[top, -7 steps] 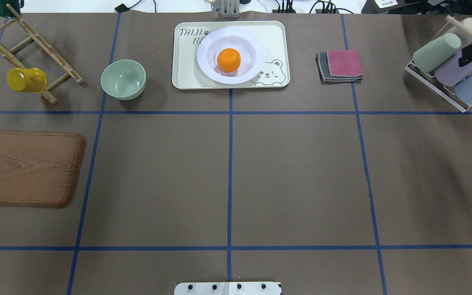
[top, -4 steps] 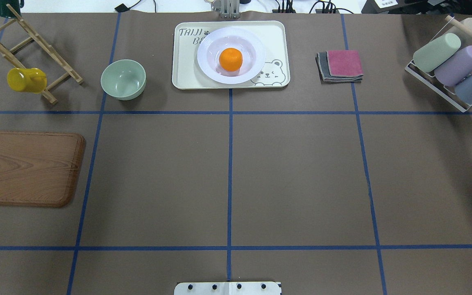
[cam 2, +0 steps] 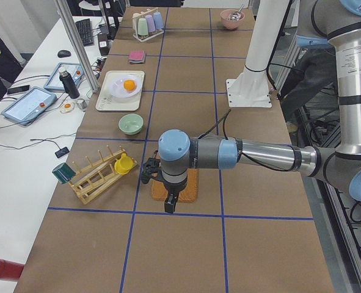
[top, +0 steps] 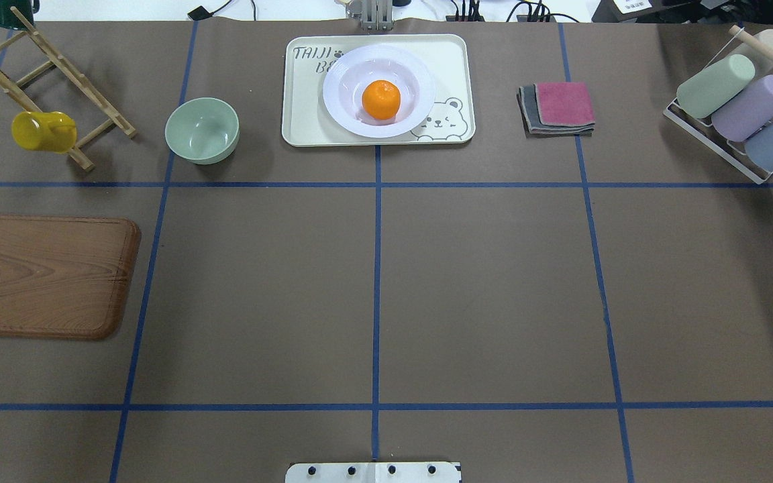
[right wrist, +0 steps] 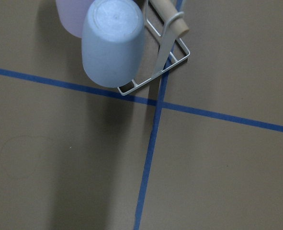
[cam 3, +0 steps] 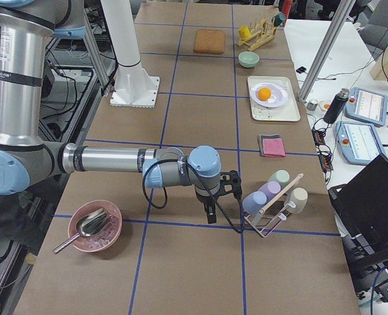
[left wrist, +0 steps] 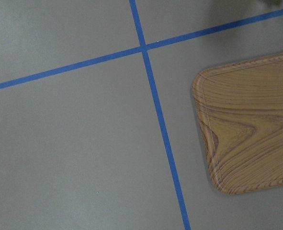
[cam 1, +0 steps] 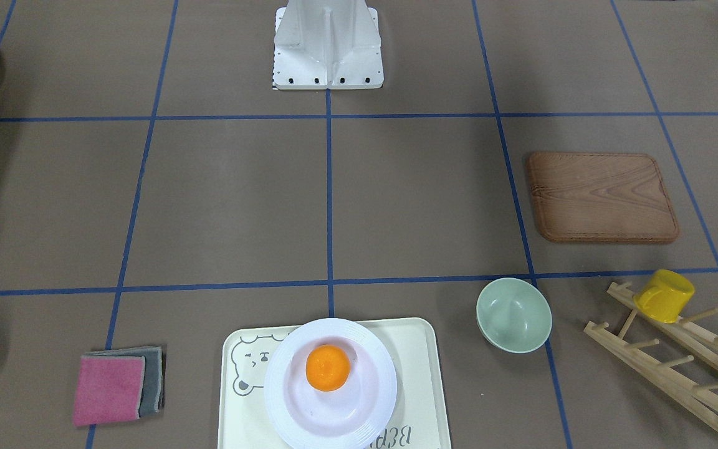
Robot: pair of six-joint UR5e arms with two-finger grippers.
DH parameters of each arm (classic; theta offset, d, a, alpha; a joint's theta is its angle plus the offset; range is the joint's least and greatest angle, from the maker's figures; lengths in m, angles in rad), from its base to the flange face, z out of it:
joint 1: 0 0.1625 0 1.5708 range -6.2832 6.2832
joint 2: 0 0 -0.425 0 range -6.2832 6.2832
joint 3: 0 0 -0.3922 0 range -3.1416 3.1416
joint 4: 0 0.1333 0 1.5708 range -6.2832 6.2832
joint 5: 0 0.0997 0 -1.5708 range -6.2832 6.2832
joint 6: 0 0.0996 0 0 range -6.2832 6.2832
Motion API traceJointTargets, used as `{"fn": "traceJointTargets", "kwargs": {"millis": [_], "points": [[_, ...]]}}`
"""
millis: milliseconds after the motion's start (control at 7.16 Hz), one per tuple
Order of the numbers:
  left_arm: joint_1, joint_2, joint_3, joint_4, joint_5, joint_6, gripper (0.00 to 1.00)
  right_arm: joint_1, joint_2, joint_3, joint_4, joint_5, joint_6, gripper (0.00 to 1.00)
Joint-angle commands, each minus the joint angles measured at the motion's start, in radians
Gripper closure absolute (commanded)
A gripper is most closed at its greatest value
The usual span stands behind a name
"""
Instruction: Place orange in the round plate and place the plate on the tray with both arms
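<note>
The orange [top: 381, 100] sits in the well of the round plate [top: 331, 94], and the plate rests on the tray [top: 450, 60], so the task looks complete. The left gripper [cam 2: 168, 208] and right gripper [cam 3: 210, 217] hang well away from the tray, probably parked clear; both are spread wide open.

I am counting one orange [top: 381, 99], one round plate [top: 333, 100], one tray [top: 450, 60], one green bowl [top: 202, 131], one yellow mug [top: 41, 131] and one wooden board [top: 44, 275]. I am also counting two folded cloths [top: 561, 104] and two arms [cam 2: 266, 157].
</note>
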Motion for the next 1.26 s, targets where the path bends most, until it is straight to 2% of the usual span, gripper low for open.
{"fn": "traceJointTargets", "kwargs": {"millis": [0, 1118], "points": [[0.002, 0.008, 0.003, 0.0, 0.0, 0.0, 0.01, 0.002, 0.005, 0.025, -0.097, 0.012, -0.008, 0.0], [0.0, 0.01, 0.002, 0.0, -0.002, 0.0, 0.01, 0.008, 0.014, 0.033, -0.102, -0.001, -0.008, 0.0]]}}
